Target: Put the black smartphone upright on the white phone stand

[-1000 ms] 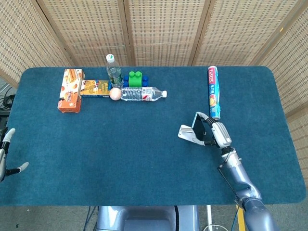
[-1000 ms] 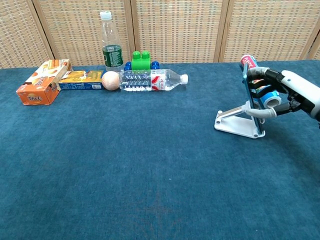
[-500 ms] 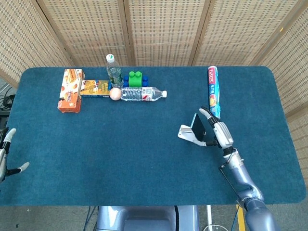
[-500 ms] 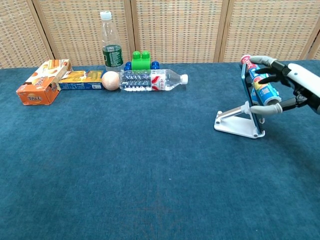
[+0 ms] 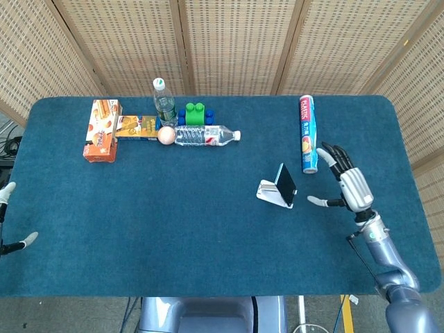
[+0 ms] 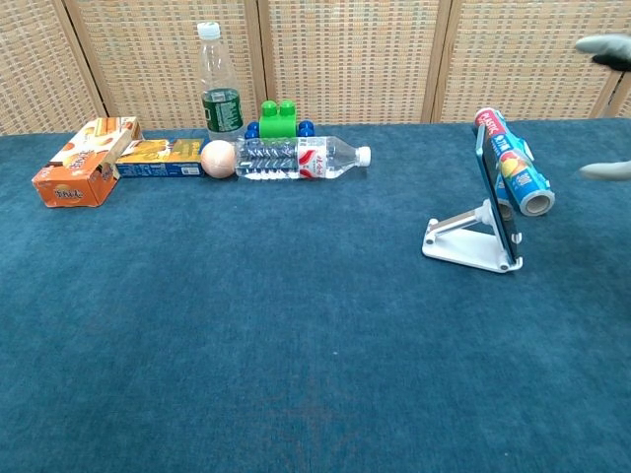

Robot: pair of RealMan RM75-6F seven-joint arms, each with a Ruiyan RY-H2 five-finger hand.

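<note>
The black smartphone (image 5: 285, 184) leans upright on the white phone stand (image 5: 271, 192), right of the table's middle; the chest view shows the phone (image 6: 496, 202) edge-on against the stand (image 6: 461, 241). My right hand (image 5: 349, 186) hovers to the right of the phone, apart from it, fingers spread and holding nothing. Only its fingertips (image 6: 603, 46) reach into the chest view's right edge. At the far left edge of the head view, my left hand (image 5: 7, 218) shows just spread fingertips beside the table.
A plastic-wrap roll (image 5: 308, 133) lies just behind the stand, close to my right hand. At the back left stand an upright bottle (image 5: 164, 101), a lying bottle (image 5: 206, 135), an egg (image 5: 166, 135), green and blue blocks (image 5: 195, 114) and two snack boxes (image 5: 103, 129).
My right hand has let go of the smartphone and drawn back to the right, its fingers opening. The phone stays leaning on the stand. The left hand has barely shifted.
</note>
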